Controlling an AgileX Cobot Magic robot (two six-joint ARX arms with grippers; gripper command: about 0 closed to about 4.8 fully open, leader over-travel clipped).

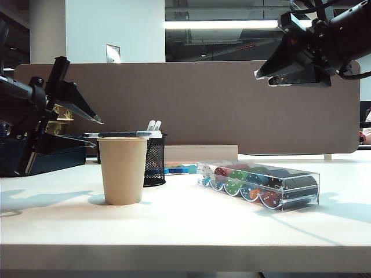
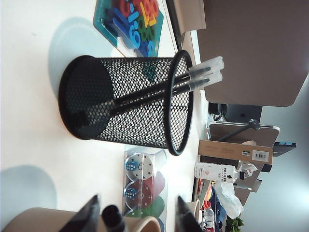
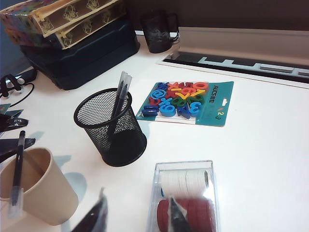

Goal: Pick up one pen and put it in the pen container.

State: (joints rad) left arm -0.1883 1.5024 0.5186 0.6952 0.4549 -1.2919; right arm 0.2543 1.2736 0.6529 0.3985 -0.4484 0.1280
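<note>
Paper cup (image 1: 122,169) bears pen (image 1: 119,134); left hand (image 1: 87,129) wide, right hand (image 1: 277,77) seemingly parted.

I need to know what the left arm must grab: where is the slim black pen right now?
The slim black pen with pale ends lies flat across the rim of the tan paper cup, left of centre in the exterior view, just in front of the black wire-mesh pen holder.

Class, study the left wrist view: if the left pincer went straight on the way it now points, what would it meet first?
Probably the pen lying across the paper cup, right between the open left pincer's fingers. Beyond it stands the pen container, though depth is hard to judge.
</note>
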